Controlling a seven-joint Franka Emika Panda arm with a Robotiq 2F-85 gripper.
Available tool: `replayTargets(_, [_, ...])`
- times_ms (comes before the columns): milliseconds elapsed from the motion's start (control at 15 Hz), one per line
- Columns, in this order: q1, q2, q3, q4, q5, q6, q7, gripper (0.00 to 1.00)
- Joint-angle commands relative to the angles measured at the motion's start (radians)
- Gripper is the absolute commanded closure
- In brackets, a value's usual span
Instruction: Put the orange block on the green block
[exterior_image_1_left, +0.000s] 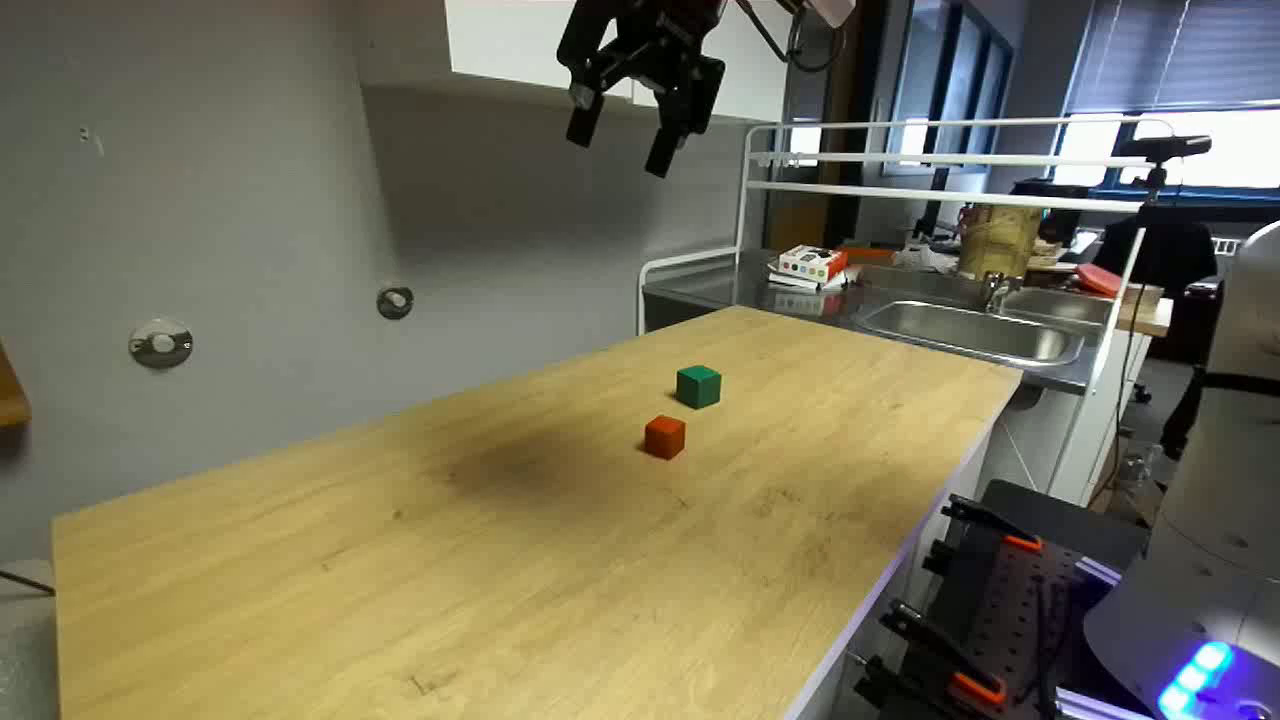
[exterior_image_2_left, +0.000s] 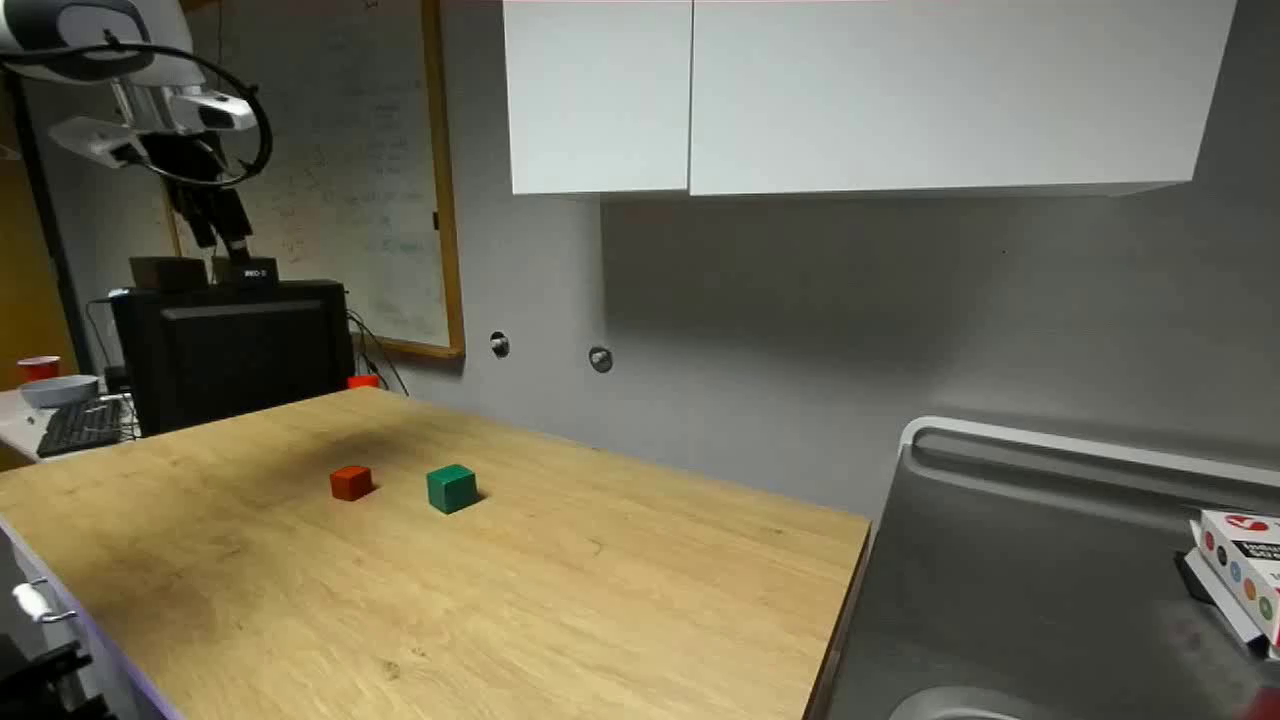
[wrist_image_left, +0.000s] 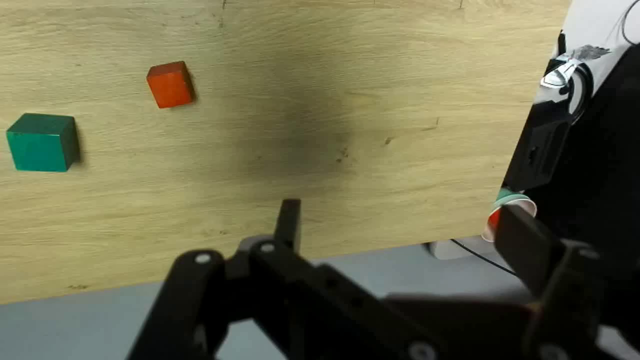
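Down and away from the parted claw (exterior_image_1_left: 621, 150) lies the orange block (exterior_image_1_left: 665, 438).

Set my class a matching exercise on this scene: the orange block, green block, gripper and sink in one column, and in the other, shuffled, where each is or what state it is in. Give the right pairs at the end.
Column 1
1. Orange block
2. Green block
3. Gripper
4. Sink

Column 2
A. Open, up in the air
B. On the table, nearer the sink
C. Set into the metal counter
D. On the table, farther from the sink

Right pairs: 1-D, 2-B, 3-A, 4-C
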Motion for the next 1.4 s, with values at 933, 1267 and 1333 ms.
replayTargets(933, [-0.014,0.027,-0.024,0.002,0.003,0.016,-0.003,0.0])
replayTargets(1267, [-0.057,0.117,-0.088,0.01,0.022,0.039,-0.004,0.0])
replayTargets(1333, [-0.066,0.145,-0.102,0.012,0.028,0.043,-0.001,0.0])
